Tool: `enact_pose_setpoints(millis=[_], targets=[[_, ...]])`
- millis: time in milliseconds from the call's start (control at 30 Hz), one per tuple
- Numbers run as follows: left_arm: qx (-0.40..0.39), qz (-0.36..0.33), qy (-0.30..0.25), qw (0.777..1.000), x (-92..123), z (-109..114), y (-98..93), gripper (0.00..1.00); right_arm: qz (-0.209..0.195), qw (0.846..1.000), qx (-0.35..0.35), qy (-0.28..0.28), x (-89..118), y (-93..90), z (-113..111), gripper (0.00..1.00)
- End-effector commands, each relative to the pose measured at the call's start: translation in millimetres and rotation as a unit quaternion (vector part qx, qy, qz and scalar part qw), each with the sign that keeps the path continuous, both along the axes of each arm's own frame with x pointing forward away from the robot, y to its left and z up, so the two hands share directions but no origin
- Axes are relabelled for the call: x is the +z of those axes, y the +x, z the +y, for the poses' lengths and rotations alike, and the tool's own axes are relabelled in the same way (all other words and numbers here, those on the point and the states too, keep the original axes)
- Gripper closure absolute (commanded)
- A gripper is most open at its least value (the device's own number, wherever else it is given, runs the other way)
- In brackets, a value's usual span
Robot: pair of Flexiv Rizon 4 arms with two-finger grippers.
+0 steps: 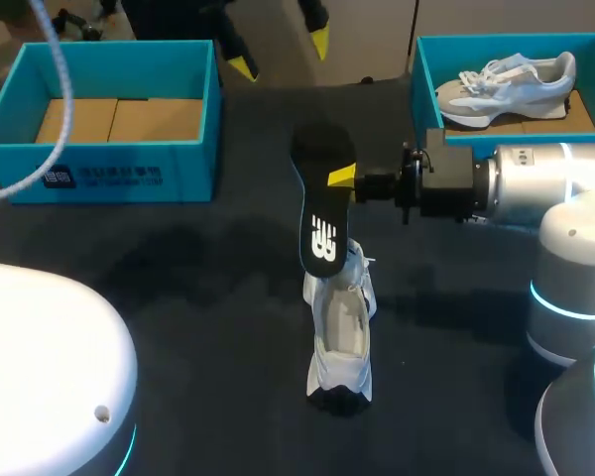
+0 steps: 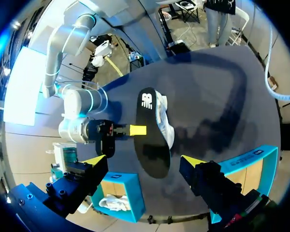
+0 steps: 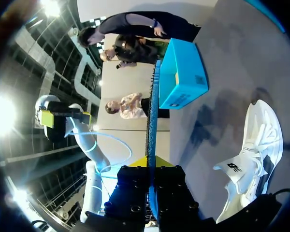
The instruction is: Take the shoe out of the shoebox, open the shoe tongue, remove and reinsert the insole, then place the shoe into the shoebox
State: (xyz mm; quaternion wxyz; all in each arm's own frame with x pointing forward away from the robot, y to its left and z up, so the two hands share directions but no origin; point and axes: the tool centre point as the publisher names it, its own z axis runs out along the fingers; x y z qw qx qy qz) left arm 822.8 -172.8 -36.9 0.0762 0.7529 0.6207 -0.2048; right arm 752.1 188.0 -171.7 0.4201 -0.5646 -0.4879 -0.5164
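In the middle of the frame in the head view, the right gripper (image 1: 343,178) is clamping its yellow tips on the long edge of the black insole (image 1: 322,213), holding it off the table with its logo end hanging over the upper end of the white shoe (image 1: 342,337), which is lying with its opening facing up. The right wrist view is showing the insole edge-on between the fingers, so the pinch looks narrow and the insole may be pivoting easily. Doing the reinsertion well probably means tilting one end down into the opening, sliding it along the shoe's length and only then letting go. The shoe is lying loose and is likely to slide under a push. At the top of the frame the left gripper (image 1: 283,55) is hanging with its fingers apart and empty; bracing the shoe with it would help. The left shoebox (image 1: 109,48) is sitting upper left, the right shoebox (image 1: 423,69) upper right.
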Motion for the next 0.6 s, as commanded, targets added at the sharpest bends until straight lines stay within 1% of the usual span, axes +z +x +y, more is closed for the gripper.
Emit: enact_pose_setpoints(millis=[33, 200, 333, 600], targets=[[-0.028, -0.005, 0.131, 0.991, -1.0, -20.1, 10.8, 0.0, 0.0, 1.0, -0.001, 0.0, -0.9, 0.0, 2.2, 1.0], [-0.031, -0.027, 0.167, 0.985, -2.2, -34.9, 10.4, 0.0, 0.0, 1.0, -0.001, 0.0, -0.9, 0.0, 2.2, 1.0], [-0.023, -0.036, 0.181, 0.983, -2.6, -37.9, 11.2, 0.0, 0.0, 1.0, -0.001, 0.0, -0.9, 0.0, 2.2, 1.0], [-0.009, -0.047, 0.18, 0.983, -2.9, -39.4, 10.5, 0.0, 0.0, 1.0, -0.001, 0.0, -0.9, 0.0, 2.2, 1.0]])
